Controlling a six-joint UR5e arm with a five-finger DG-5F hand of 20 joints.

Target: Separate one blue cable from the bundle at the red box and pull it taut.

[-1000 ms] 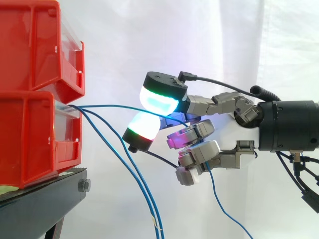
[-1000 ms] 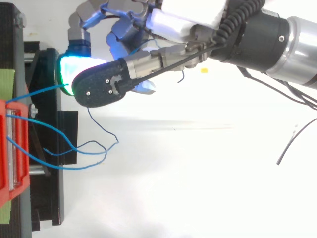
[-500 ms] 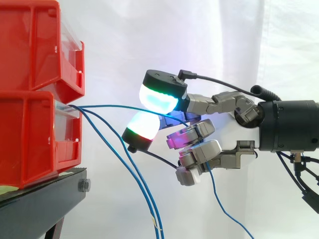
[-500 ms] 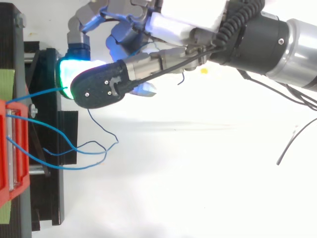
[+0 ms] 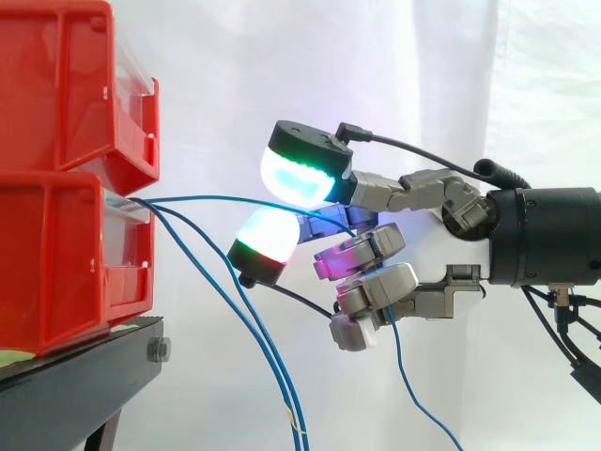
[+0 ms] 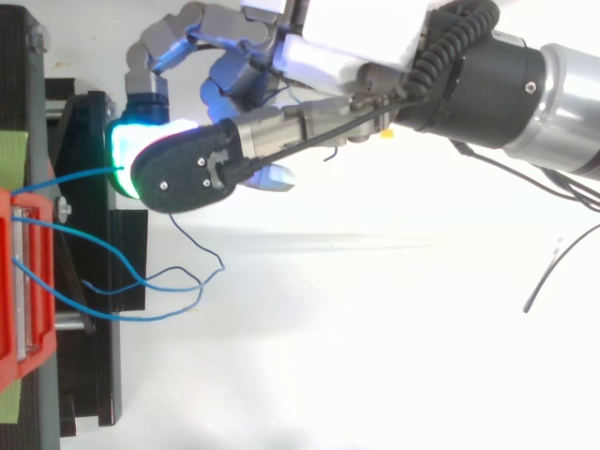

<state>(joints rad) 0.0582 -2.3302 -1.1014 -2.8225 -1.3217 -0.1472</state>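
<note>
Pinching one blue cable (image 5: 216, 198) between its glowing pads (image 5: 299, 176), the hand (image 5: 371, 287) hovers near the red box (image 5: 56, 263).

bright even light blows the white curtain (image 5: 235, 75) nearly blank, with faint soft shadows near the hand (image 6: 347, 33)

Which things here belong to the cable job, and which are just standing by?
Job: robot hand, held blue cable, loose blue cables, lower red bin.
Standing by: upper red bin, black stand, white curtain.
</note>
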